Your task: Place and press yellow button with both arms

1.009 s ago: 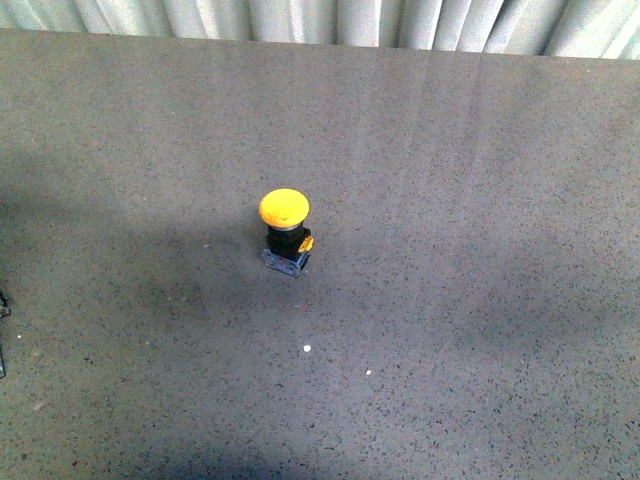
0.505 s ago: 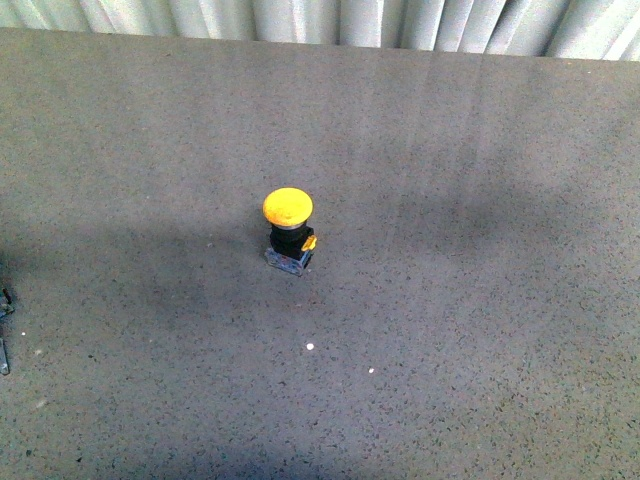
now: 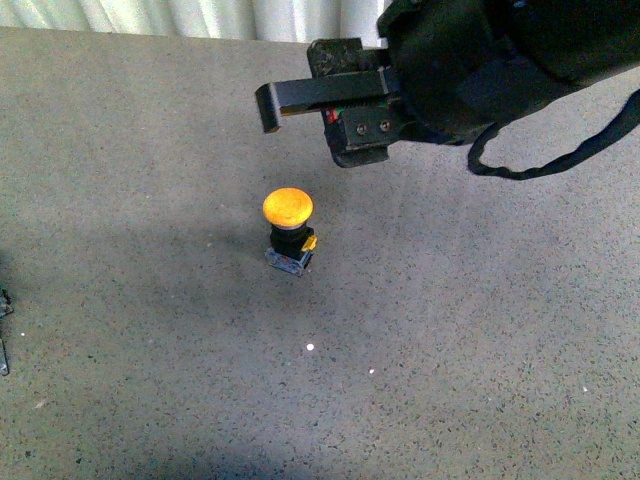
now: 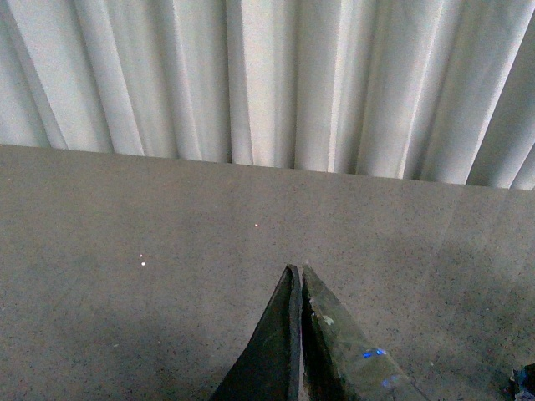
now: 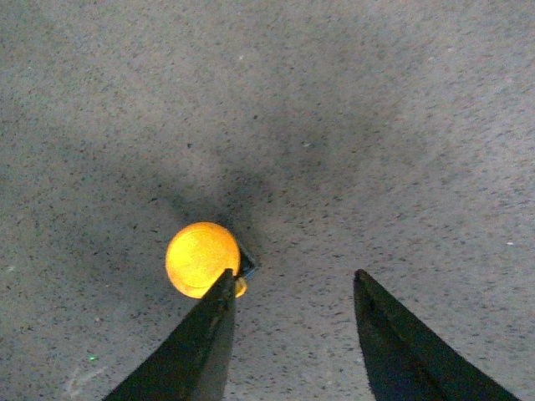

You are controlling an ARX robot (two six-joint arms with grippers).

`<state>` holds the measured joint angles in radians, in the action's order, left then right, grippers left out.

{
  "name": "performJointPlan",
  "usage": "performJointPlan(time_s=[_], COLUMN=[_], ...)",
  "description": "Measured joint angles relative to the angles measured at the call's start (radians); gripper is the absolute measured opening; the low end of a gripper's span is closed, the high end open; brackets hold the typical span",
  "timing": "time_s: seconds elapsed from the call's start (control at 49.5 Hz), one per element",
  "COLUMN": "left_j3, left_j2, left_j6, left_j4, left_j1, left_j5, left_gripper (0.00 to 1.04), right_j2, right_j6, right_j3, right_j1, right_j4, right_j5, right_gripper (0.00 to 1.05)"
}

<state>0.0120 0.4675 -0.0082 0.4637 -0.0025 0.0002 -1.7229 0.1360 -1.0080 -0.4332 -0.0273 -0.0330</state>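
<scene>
Front view: we see the yellow button [image 3: 288,225] standing upright on the grey worktop [image 3: 480,330]. Our right end effector [image 3: 272,108] hangs in the air near it, not touching, jaws partly open and closing. Our left end effector [image 4: 298,271] is squeezed together, holding nothing.
</scene>
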Motion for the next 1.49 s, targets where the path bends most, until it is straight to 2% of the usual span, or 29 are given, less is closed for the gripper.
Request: performJointPlan(time_s=[0.141, 0.222, 0.929, 1.009, 1.05, 1.494], left_j3=[0.0, 0.0, 0.0, 0.0, 0.0, 0.0], left_j2=[-0.076, -0.102, -0.29, -0.403, -0.443, -0.451], left_j6=[0.0, 0.0, 0.0, 0.0, 0.0, 0.0], left_j4=[-0.073, -0.098, -0.286, -0.433, -0.457, -0.464], left_j1=[0.0, 0.0, 0.0, 0.0, 0.0, 0.001], left_j5=[0.0, 0.0, 0.0, 0.0, 0.0, 0.0], left_gripper=[0.01, 0.01, 0.01, 0.01, 0.01, 0.01], right_j2=[-0.064, -0.082, -0.17, -0.172, -0.174, -0.207], right_j6=[0.043, 0.05, 0.111, 0.113, 0.114, 0.143], right_j3=[-0.032, -0.038, -0.084, -0.091, -0.096, -0.115], right_j1=[-0.026, -0.031, -0.059, -0.064, -0.064, -0.073], right_j4=[-0.013, -0.013, -0.014, -0.014, -0.014, -0.051], right_j5=[0.005, 0.005, 0.063, 0.068, 0.068, 0.06], right_gripper=[0.1, 0.01, 0.01, 0.01, 0.01, 0.01])
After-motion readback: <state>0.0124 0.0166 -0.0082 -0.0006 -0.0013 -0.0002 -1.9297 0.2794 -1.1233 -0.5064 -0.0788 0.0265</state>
